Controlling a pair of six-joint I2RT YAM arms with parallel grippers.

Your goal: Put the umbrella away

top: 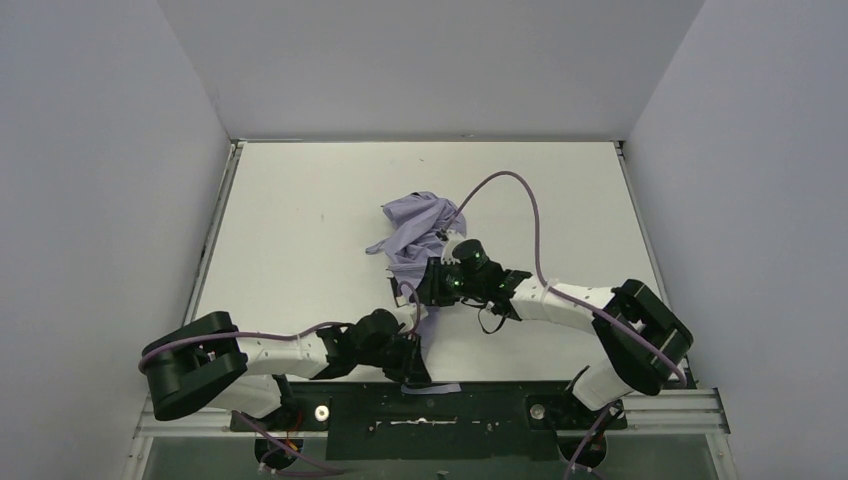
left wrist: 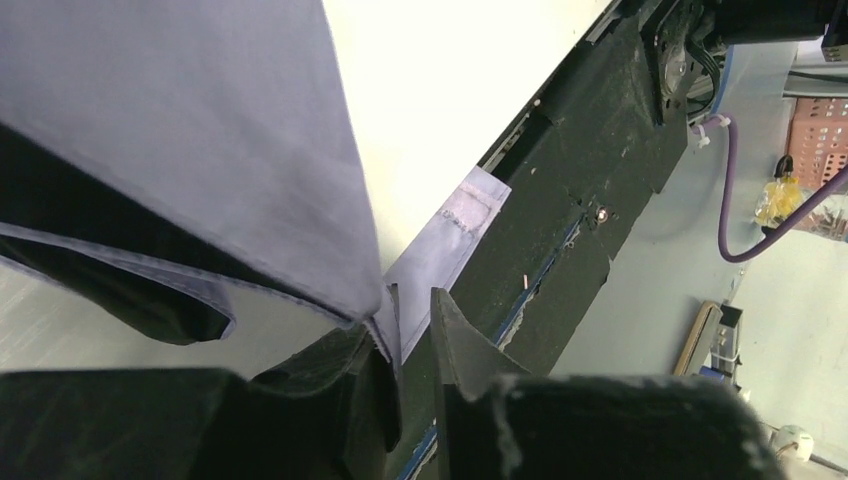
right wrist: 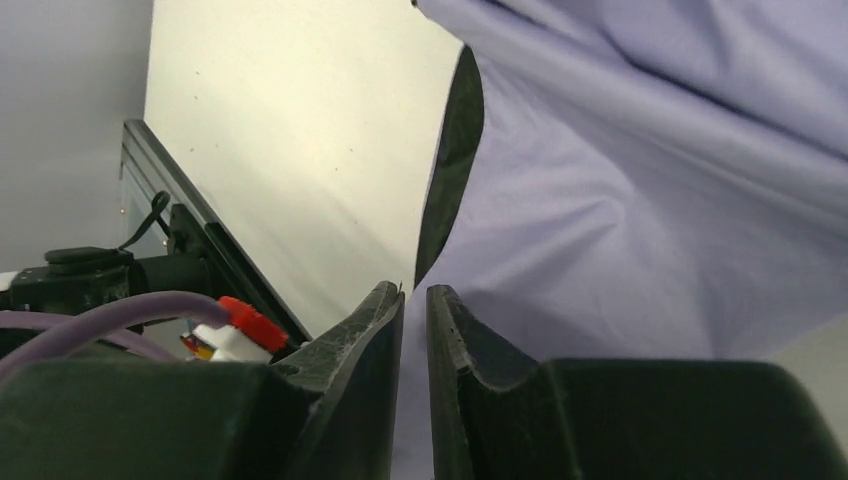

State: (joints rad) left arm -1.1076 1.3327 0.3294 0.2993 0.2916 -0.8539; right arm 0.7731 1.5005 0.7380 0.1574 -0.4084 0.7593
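The left gripper point(left wrist: 413, 305) is almost closed on a thin hem of the umbrella point(top: 415, 225), which lies bunched on the desk point(top: 300, 220) just ahead of the right gripper point(right wrist: 415, 300), itself clamped on a fold. Opposing pulls could slip that hem free or tear cloth

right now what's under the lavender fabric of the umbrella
Under the lifted lavender fabric of the umbrella, the left wrist view shows black lining and white table. Shaft, ribs and handle are hidden by the crumpled cloth.
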